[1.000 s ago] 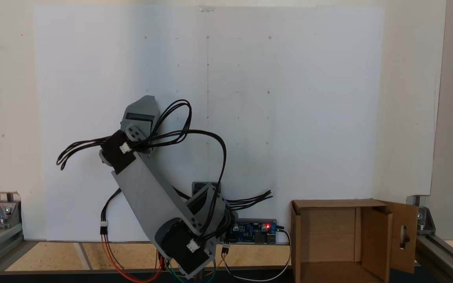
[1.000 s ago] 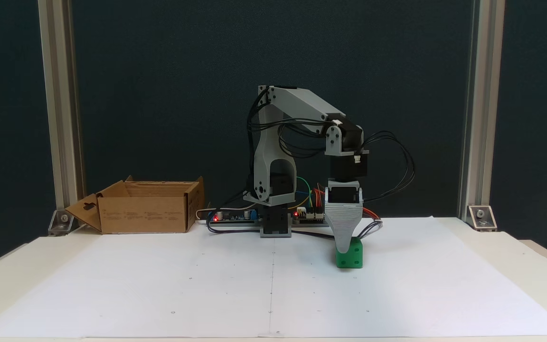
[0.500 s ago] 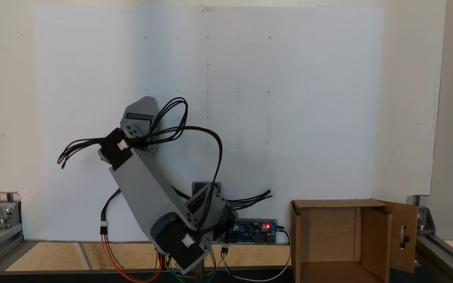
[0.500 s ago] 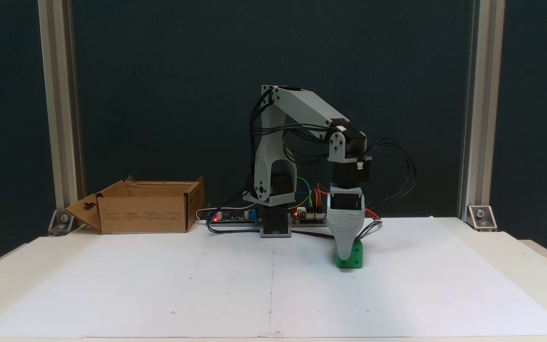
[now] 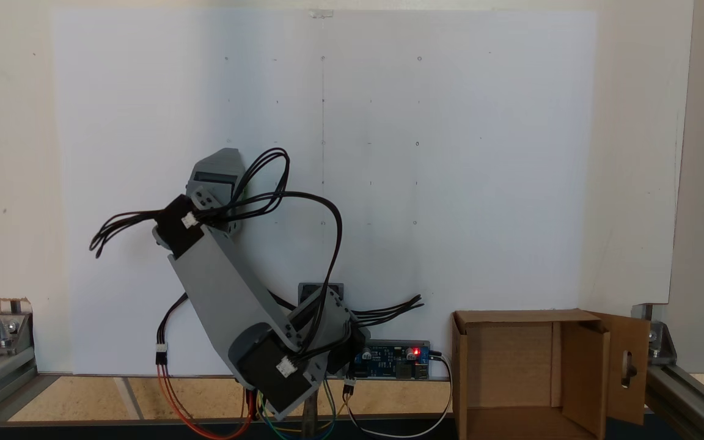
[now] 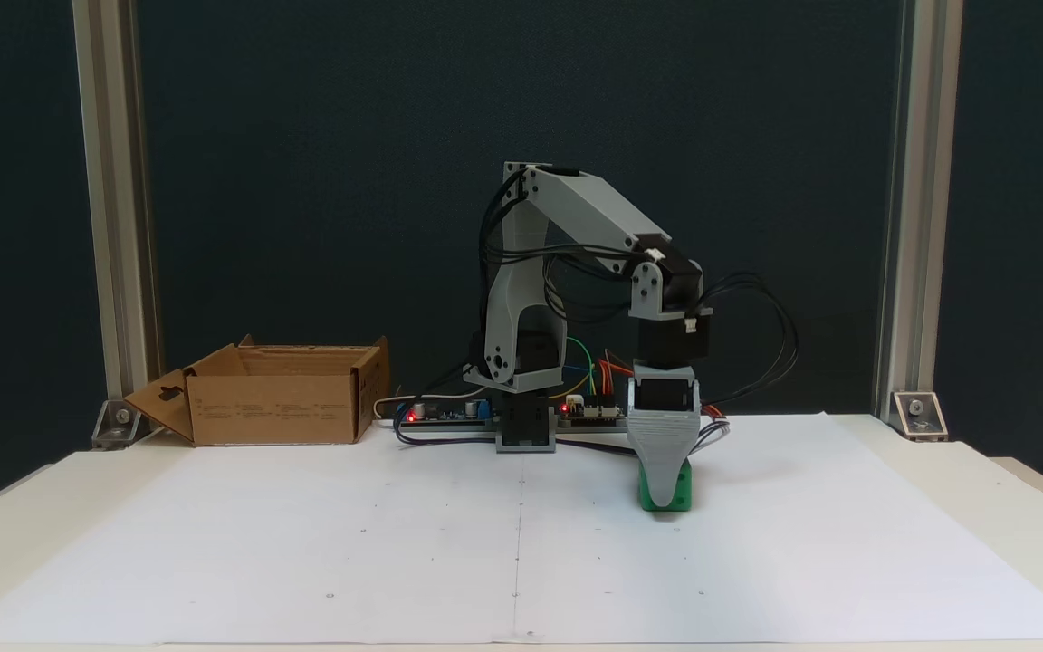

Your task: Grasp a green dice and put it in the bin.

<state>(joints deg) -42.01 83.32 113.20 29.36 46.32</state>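
The green dice (image 6: 684,484) rests on the white paper, right of the arm's base in a fixed view from the front. My gripper (image 6: 664,501) points straight down and its grey front jaw covers the middle of the dice, the tip almost at the paper. The other jaw lies behind it, so the jaws' spacing does not show. From above, the gripper's grey body (image 5: 216,176) hides the dice. The bin (image 6: 275,409) (image 5: 506,357), a brown cardboard box with flaps, stands empty at the table's edge, far from the dice.
A blue controller board (image 5: 392,360) with a red light and loose wires sits beside the arm's base (image 6: 526,426). Black cables (image 5: 303,201) loop off the wrist. Aluminium frame posts (image 6: 114,226) stand at the table's corners. The white paper sheet (image 5: 450,153) spreads wide and bare.
The arm has lowered, and the gripper has sunk further down over the green dice. The dice and the bin have stayed put.
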